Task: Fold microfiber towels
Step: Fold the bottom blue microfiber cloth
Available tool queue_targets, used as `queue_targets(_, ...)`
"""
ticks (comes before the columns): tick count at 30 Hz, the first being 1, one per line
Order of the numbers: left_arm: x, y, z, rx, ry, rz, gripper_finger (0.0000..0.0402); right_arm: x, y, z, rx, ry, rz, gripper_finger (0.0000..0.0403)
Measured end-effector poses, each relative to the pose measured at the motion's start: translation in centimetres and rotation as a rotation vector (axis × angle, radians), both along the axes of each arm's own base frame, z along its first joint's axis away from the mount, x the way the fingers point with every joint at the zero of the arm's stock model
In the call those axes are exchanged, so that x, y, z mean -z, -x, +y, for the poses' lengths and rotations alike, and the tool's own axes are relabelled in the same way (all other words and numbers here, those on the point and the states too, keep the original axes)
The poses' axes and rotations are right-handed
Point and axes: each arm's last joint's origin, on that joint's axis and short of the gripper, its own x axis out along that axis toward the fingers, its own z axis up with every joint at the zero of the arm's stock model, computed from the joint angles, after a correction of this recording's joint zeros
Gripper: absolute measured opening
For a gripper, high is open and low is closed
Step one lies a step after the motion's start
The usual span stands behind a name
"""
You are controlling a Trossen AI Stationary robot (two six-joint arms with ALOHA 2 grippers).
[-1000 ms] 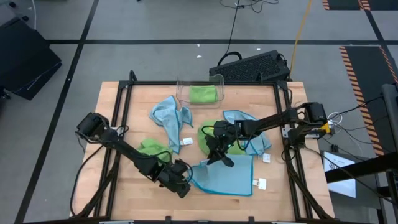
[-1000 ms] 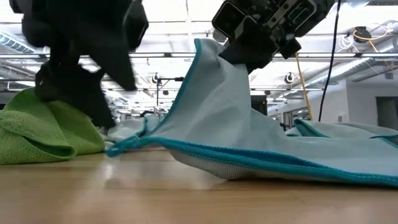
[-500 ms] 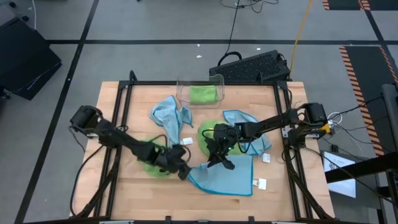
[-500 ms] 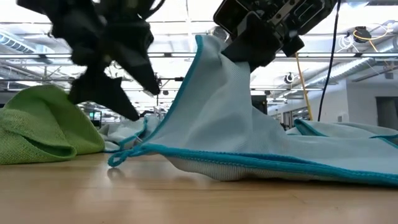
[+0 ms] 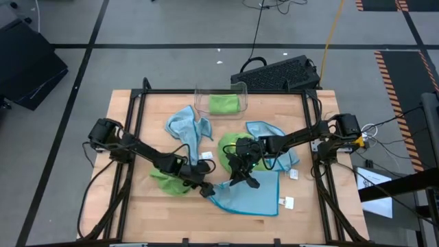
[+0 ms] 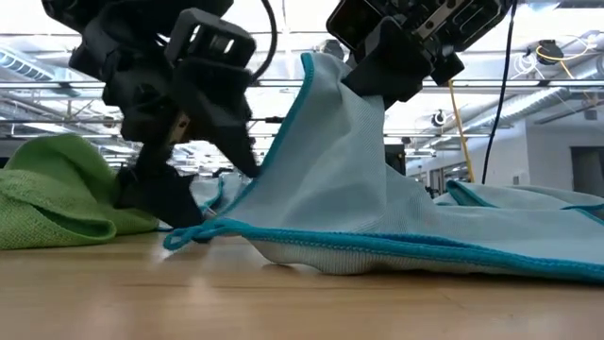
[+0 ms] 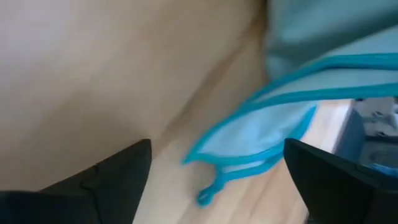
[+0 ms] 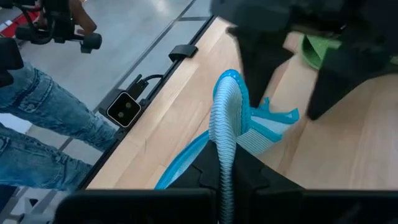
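Microfiber cloths lie scattered over the wooden table (image 5: 130,123): the high view lets me count three light blue and three lime green. One folded green towel (image 5: 223,103) sits inside the clear plastic bin (image 5: 236,88) at twelve o'clock on the table; a crumpled blue towel (image 5: 186,130) lies at about ten o'clock from the centre, a second green towel (image 5: 164,180) bunches at eight o'clock under the left arm, a third green towel (image 5: 225,147) sits at the centre, and another blue towel (image 5: 271,130) lies at three o'clock, mostly under the right arm. The spread blue towel (image 5: 250,197) occupies five o'clock, flat along its near edge, darker blue piping around the hem, small white tag at its right corner. The right gripper (image 5: 245,180) is clamped on this towel's far edge, lifting it into a tent-like peak in the low view. The left gripper (image 5: 208,190) hovers at the towel's left corner, fingers (image 7: 112,180) spread wide apart, the corner loop between them.
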Motion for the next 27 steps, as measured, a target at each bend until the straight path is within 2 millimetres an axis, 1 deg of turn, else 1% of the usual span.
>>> queue_targets(3,0.4,-0.5,-0.3,0.027,0.009,0.000,0.0377,0.0,0.0,0.0,-0.002,0.005,-0.005,0.0003)
queue_targets(6,0.7,-1.0,-0.6,0.039,0.030,-0.043,0.0372,0.0,0.0,-0.1,-0.002,0.007,-0.007,0.0003)
queue_targets(9,1.0,-1.5,-1.0,0.064,0.049,-0.102,0.0350,0.0,0.0,-0.1,-0.002,0.007,-0.007,0.0004)
queue_targets(13,1.8,-1.7,-1.8,0.103,0.059,-0.133,0.0302,0.0,0.0,-0.1,0.002,0.002,-0.003,0.0004)
queue_targets(16,2.6,-1.8,-2.5,0.118,0.047,-0.142,0.0255,0.0,-0.1,-0.1,0.022,0.007,-0.004,0.0004)
queue_targets(19,2.7,-1.7,-2.7,0.080,0.006,-0.151,0.0193,0.0,-0.1,-0.2,0.028,0.008,-0.001,0.0004)
queue_targets(22,2.4,-1.7,-2.5,0.028,-0.035,-0.167,0.0116,0.0,-0.1,-0.1,0.028,0.006,0.000,0.0004)
queue_targets(25,1.9,-1.6,-1.9,0.006,-0.061,-0.158,0.0030,-0.2,0.0,-0.2,0.039,-0.010,0.017,0.0004)
queue_targets(26,1.8,-1.4,-1.7,0.004,-0.066,-0.144,0.0016,-0.4,0.1,-0.2,0.043,-0.013,0.023,0.0004)
queue_targets(27,1.4,-1.3,-1.6,0.001,-0.066,-0.142,0.0013,-0.8,0.3,-0.2,0.048,-0.019,0.020,0.0004)
